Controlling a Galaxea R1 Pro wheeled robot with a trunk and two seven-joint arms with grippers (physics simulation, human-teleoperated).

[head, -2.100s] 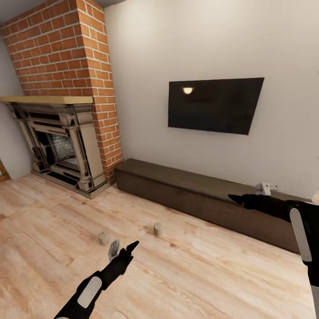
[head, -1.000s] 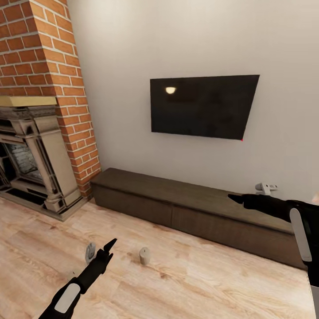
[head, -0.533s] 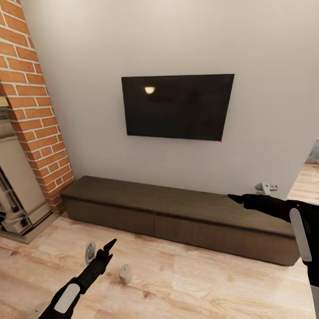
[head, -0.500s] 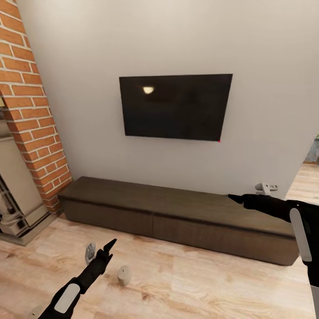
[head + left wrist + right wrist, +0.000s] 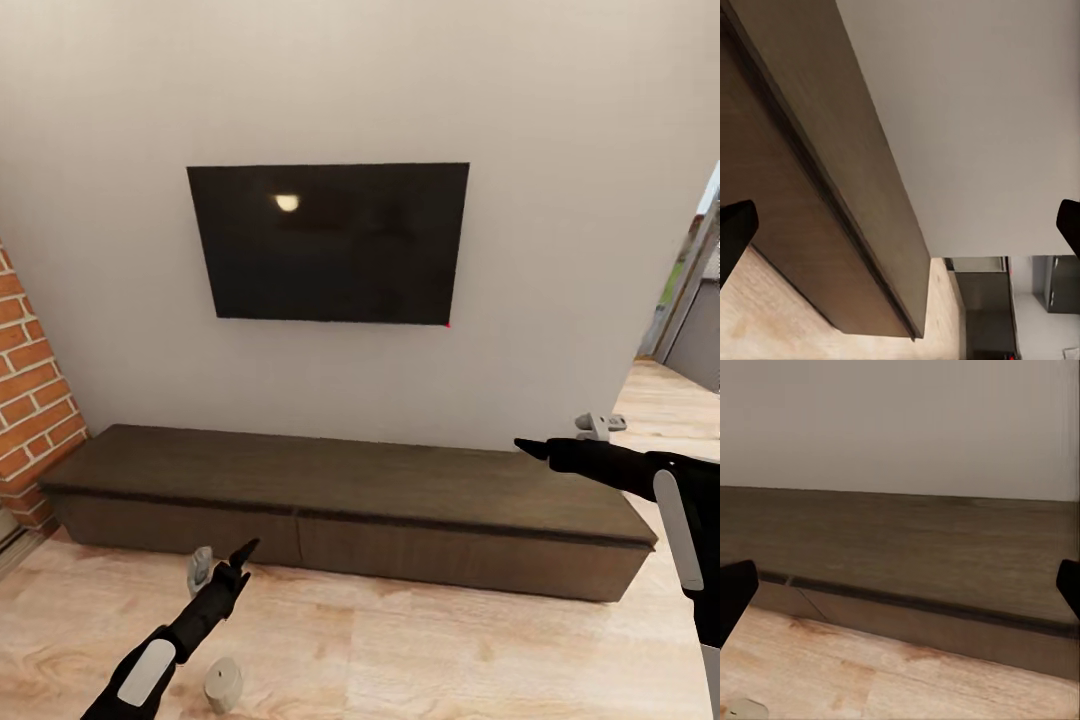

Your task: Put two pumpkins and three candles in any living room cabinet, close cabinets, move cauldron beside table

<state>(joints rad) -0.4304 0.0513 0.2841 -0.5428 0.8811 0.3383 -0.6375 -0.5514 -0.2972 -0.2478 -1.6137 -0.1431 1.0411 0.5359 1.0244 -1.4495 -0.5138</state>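
Observation:
The long low dark-brown cabinet (image 5: 350,500) runs along the white wall, with all its flat drawer fronts shut. One tan candle stands on the wooden floor in front of its left part, at the picture's lower edge. My left gripper (image 5: 900,225) is open and empty and points at the cabinet's front. My right gripper (image 5: 530,448) hovers over the cabinet's right end, and the right wrist view shows this gripper (image 5: 900,585) open and empty. Pumpkins, cauldron and table are out of view.
A black television (image 5: 330,243) hangs on the wall above the cabinet. A brick fireplace corner (image 5: 30,420) stands at the far left. A doorway (image 5: 685,300) opens at the right, with wooden floor (image 5: 450,650) stretching in front of the cabinet.
The camera has swung to the right: the fireplace has slid out at the left and the cabinet now sits centred. Both arms keep the same pose, grippers still open.

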